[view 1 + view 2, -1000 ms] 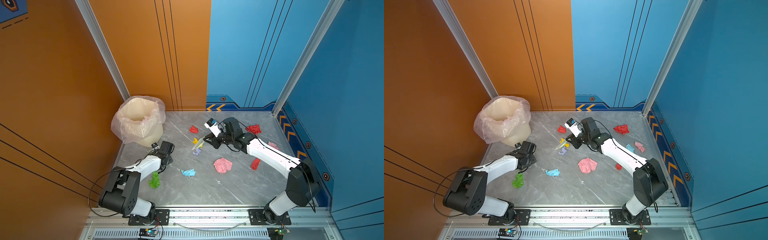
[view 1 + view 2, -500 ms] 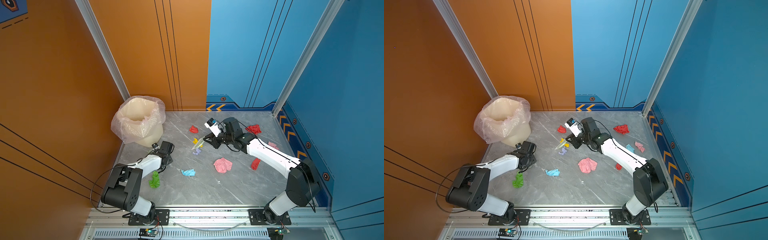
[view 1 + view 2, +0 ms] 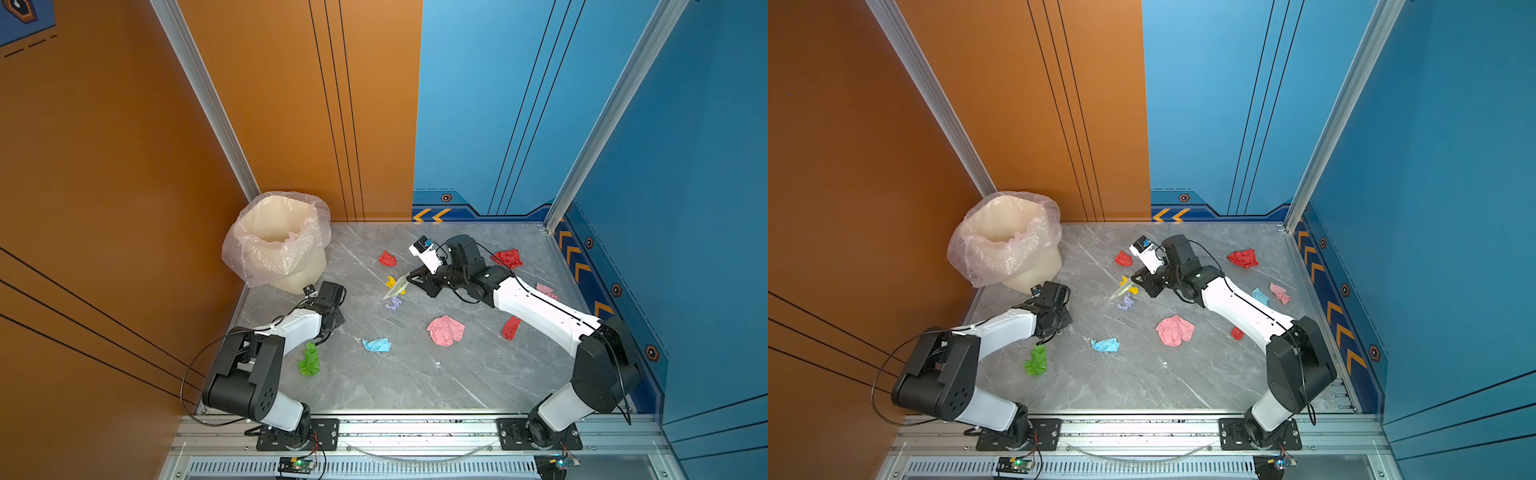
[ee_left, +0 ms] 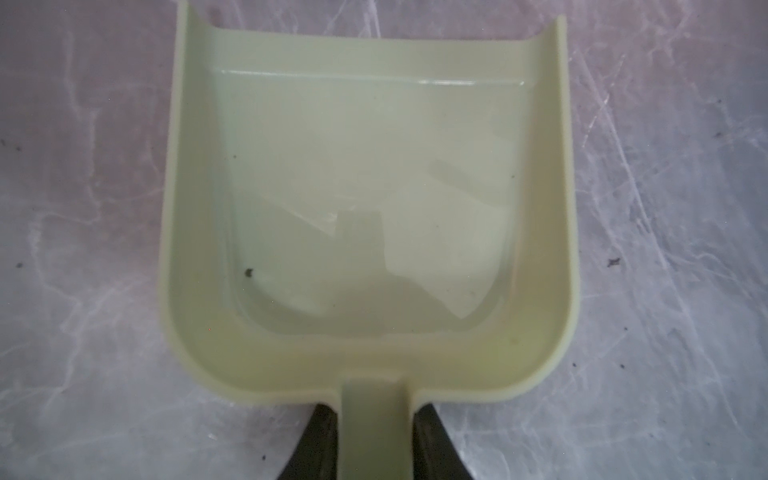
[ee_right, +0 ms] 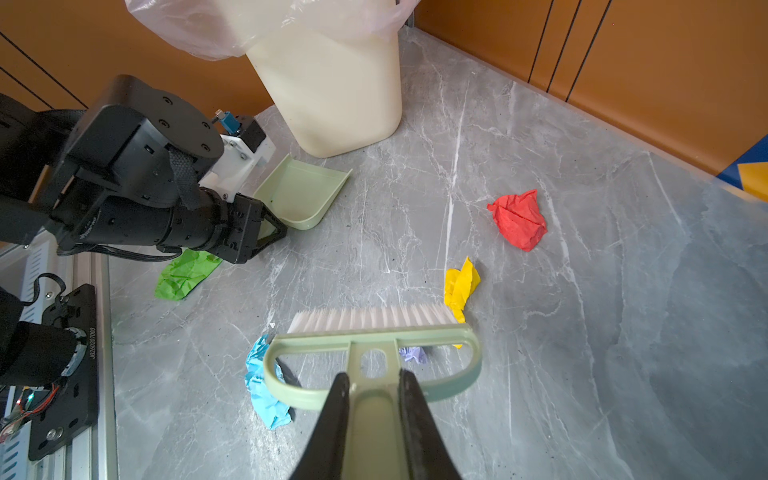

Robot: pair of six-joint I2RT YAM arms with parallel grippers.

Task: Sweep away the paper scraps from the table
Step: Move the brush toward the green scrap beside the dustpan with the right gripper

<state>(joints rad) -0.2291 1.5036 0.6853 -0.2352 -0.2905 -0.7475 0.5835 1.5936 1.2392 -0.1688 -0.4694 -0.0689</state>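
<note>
My left gripper (image 4: 371, 409) is shut on the handle of a pale green dustpan (image 4: 365, 187), which lies flat and empty on the table (image 3: 415, 382) near the bin. My right gripper (image 5: 372, 382) is shut on the handle of a green brush (image 5: 374, 332); its white bristles hang over the table beside a yellow scrap (image 5: 459, 286) and a lilac one (image 5: 411, 354). Other paper scraps lie scattered in both top views: red (image 3: 387, 258), pink (image 3: 445, 330), light blue (image 3: 377, 344), green (image 3: 308, 360), and a larger red one (image 3: 508, 257).
A cream bin lined with a clear bag (image 3: 278, 245) stands at the back left corner, close to the dustpan (image 5: 299, 195). Orange and blue wall panels close in the table on three sides. A metal rail (image 3: 415, 428) runs along the front edge.
The left gripper's jaws have closed on the dustpan handle. The right arm and the brush have hardly moved, and the scraps lie where they were.
</note>
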